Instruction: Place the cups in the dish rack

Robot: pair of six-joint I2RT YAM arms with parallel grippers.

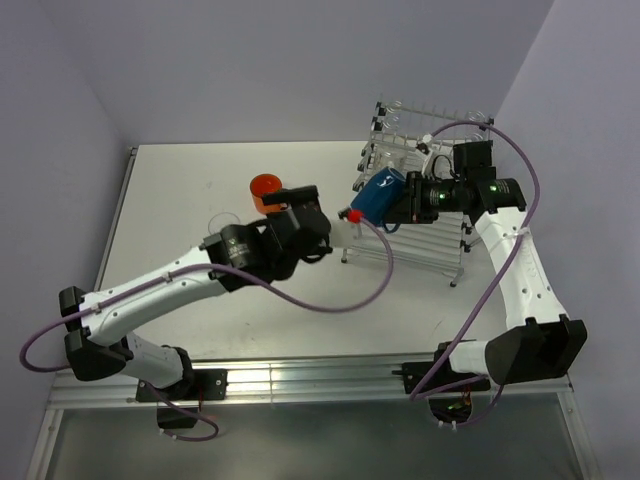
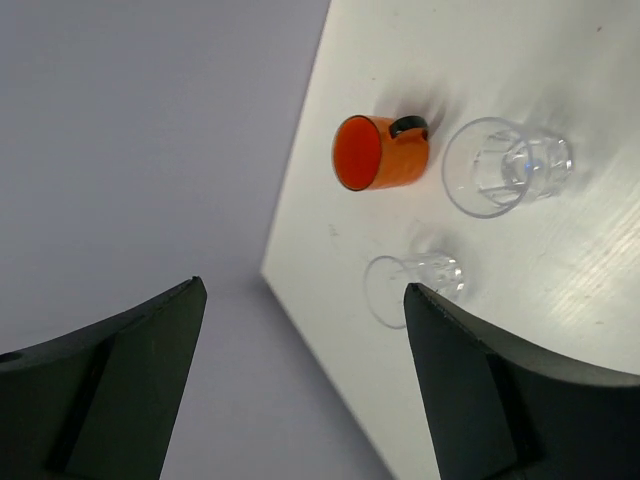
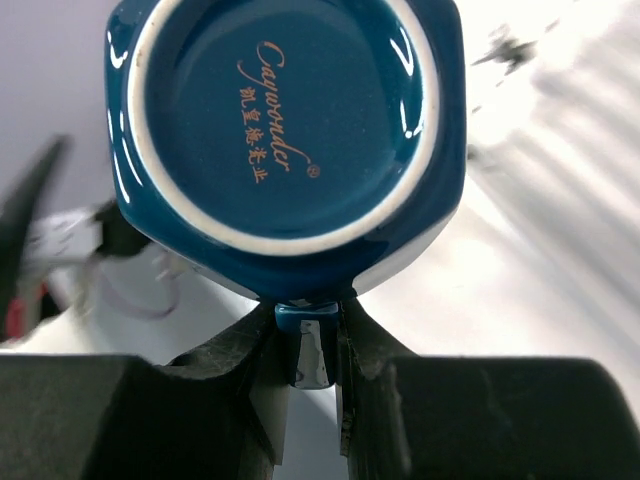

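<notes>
Right gripper [image 3: 310, 325] fingers pinch the blue mug [image 3: 290, 120] by its handle at the dish rack [image 1: 440, 240]'s left side. I see the left gripper [image 2: 300, 295] spread wide, empty, left of the rack.

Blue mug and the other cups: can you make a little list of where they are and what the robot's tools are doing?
blue mug: gripped by its handle, at the dish rack
right tool: shut on the handle
left tool: open, empty
orange mug: on the table
glass tumblers: on the table, near the orange mug
</notes>
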